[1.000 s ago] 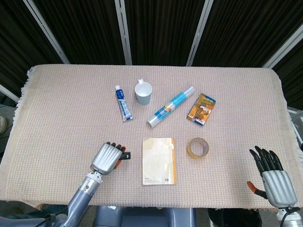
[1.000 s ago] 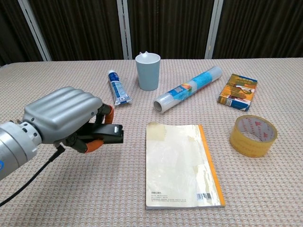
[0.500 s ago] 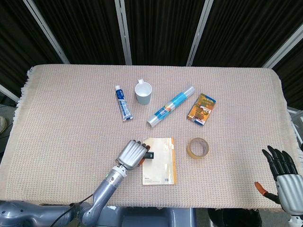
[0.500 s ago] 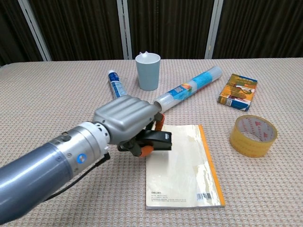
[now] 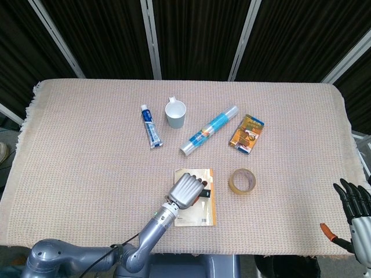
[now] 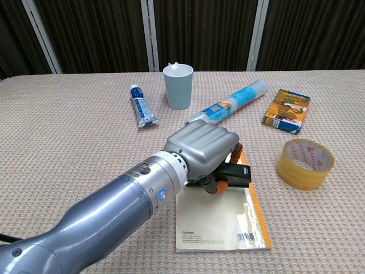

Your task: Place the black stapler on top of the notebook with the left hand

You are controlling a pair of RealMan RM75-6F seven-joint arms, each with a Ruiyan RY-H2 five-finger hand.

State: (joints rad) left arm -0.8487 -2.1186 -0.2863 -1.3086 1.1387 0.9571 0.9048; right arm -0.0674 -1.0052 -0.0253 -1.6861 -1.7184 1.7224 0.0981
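Note:
My left hand (image 5: 186, 191) (image 6: 203, 149) grips the black stapler (image 6: 236, 173) (image 5: 205, 193) and holds it over the notebook (image 5: 200, 216) (image 6: 225, 227). The stapler's black end sticks out to the right of the curled fingers, close above the cream cover; whether it touches the cover I cannot tell. The notebook lies flat at the table's front centre, with an orange spine along its right side, and my hand hides its upper part. My right hand (image 5: 358, 211) shows at the bottom right corner of the head view, off the table, fingers spread and holding nothing.
A yellow tape roll (image 5: 242, 180) (image 6: 304, 162) lies right of the notebook. Behind are a clear film roll (image 5: 208, 130) (image 6: 229, 105), a pale blue cup (image 5: 175, 113) (image 6: 178, 86), a toothpaste tube (image 5: 151, 125) (image 6: 142, 105) and an orange box (image 5: 247, 133) (image 6: 286, 111).
My left hand has carried the stapler rightward from the notebook's left edge to over its middle. The right hand has drawn further back toward the bottom right corner.

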